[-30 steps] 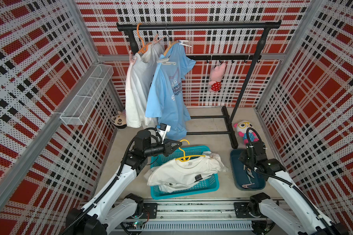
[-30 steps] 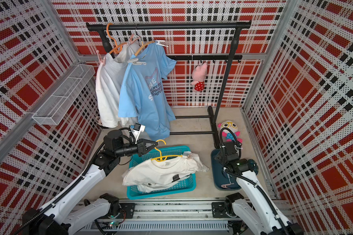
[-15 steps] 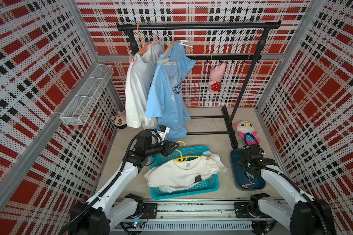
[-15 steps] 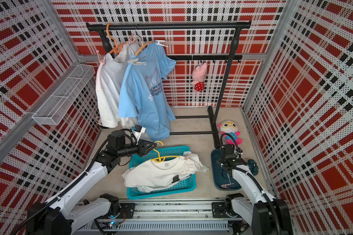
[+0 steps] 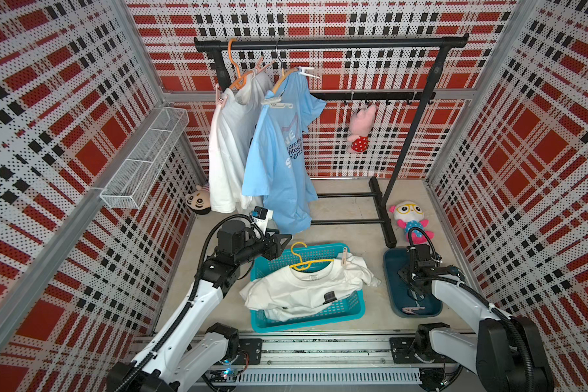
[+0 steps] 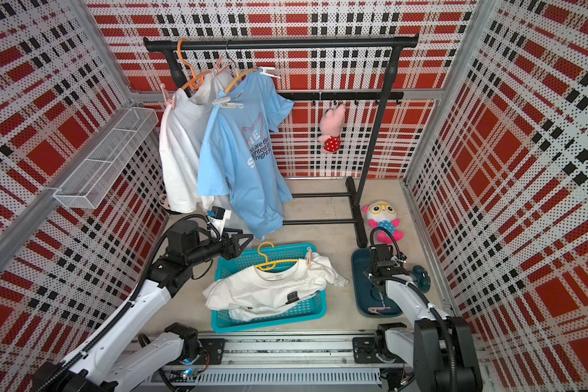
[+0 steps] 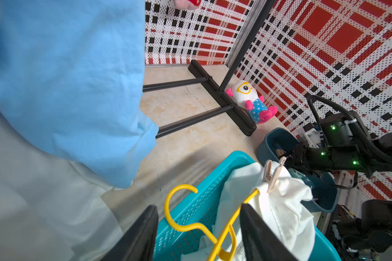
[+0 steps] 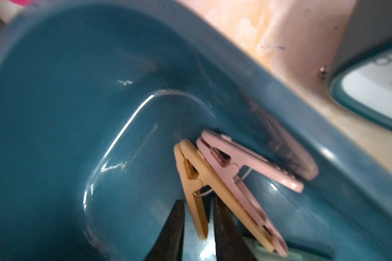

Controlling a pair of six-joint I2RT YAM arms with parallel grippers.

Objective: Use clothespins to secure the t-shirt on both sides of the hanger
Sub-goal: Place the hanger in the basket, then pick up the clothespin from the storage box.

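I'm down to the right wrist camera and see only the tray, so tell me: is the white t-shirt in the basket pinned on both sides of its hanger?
Observer: Only on one side. A beige clothespin clips the white t-shirt to the yellow hanger at the shoulder nearer the tray. None shows on the other shoulder.
Operator: Is the left gripper holding that hanger?
Observer: No. The left gripper is open at the hanger's hook, by the far edge of the basket, gripping nothing.
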